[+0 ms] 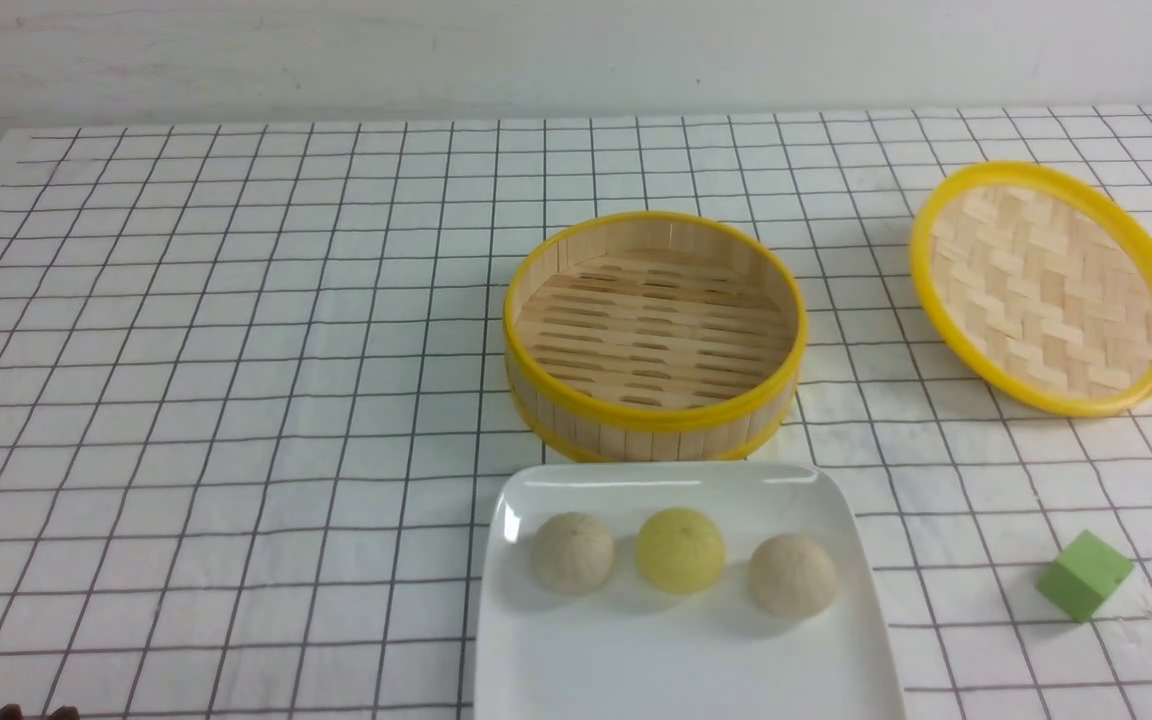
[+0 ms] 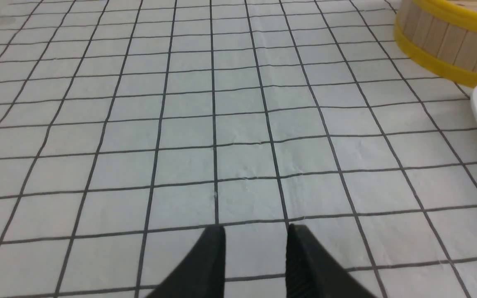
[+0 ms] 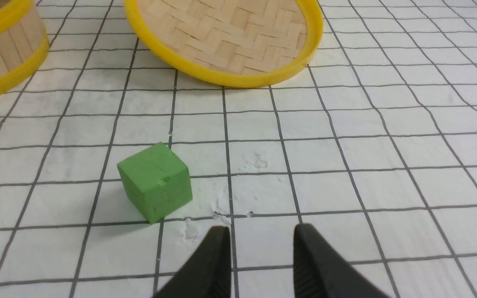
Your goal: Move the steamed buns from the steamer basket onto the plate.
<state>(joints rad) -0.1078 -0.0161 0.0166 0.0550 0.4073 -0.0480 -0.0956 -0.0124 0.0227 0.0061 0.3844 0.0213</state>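
I am at a staged test bench, not a real kitchen: my table [image 1: 236,400] wears a white cloth ruled in black squares, a bare pale wall [image 1: 536,50] stands at twelve o'clock, and a green foam cube [image 1: 1084,574] sits at four o'clock.

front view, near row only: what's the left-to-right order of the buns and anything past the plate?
Off-white bun → pale yellow bun → second off-white bun, all three on the plate → green cube, on the cloth to the right of the plate.
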